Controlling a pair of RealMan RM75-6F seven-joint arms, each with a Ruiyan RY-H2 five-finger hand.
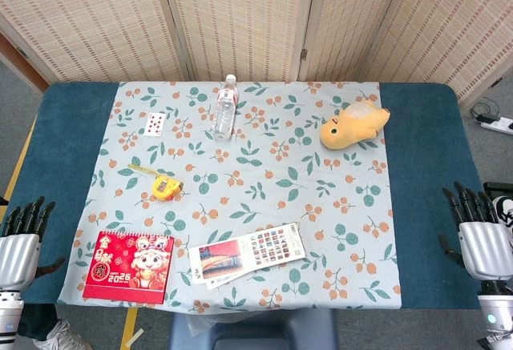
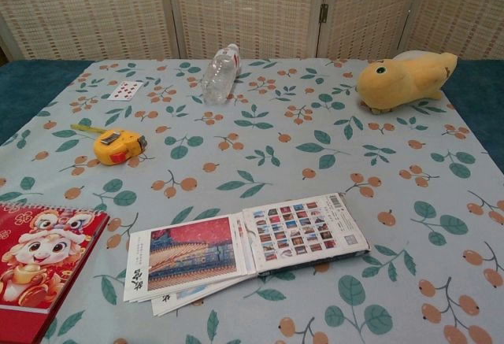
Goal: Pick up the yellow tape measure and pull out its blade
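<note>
The yellow tape measure [image 1: 165,187] lies on the floral cloth at the left of the table, a short length of yellow blade sticking out toward the back left; in the chest view the tape measure [image 2: 118,146] shows at the left. My left hand [image 1: 22,242] hovers open off the table's left edge, well short of the tape. At the right edge my right hand [image 1: 479,234] is open too, fingers spread and holding nothing. Neither hand appears in the chest view.
A plastic water bottle [image 1: 225,111] lies at the back centre, a playing card [image 1: 155,123] to its left. A yellow plush toy [image 1: 354,123] sits back right. A red calendar [image 1: 129,266] and a stack of postcards [image 1: 248,253] occupy the front.
</note>
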